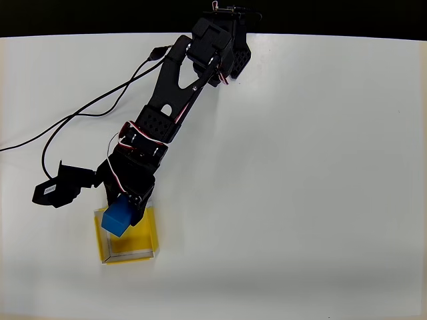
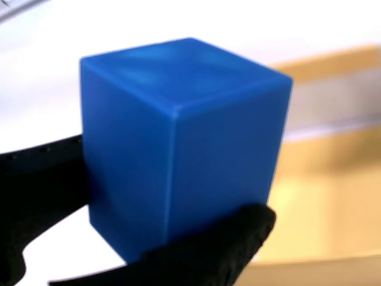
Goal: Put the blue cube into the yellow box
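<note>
Two black fingers clamp the blue cube between them, over the yellow box's upper-left corner.

The cube sits large and close, one vertical edge toward the camera, with the black jaws pressed against its left and lower right faces. Behind it, blurred, are the box and pale bench.

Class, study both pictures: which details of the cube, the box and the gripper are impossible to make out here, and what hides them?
- Overhead view: the gripper and blue cube cover the yellow box's upper-left corner.
- Overhead view: looking straight down, the cube's height above the box floor cannot be judged.
- Wrist view: the cube blocks much of the blurred box.
- Wrist view: the cube's underside is hidden by the black fingers.
</note>
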You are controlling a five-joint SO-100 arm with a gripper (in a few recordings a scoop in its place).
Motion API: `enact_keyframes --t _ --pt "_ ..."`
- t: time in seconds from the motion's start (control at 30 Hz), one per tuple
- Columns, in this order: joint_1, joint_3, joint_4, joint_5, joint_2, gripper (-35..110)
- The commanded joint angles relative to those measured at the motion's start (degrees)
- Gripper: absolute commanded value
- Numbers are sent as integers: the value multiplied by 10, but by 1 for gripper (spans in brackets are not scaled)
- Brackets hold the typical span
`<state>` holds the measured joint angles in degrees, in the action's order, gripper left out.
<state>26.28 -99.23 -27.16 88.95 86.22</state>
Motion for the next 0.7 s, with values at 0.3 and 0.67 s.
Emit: enact_keyframes --t 0.3,0.67 --pt "2 213 98 11 -114 12" --pt "-28 221 165 9 -177 13"
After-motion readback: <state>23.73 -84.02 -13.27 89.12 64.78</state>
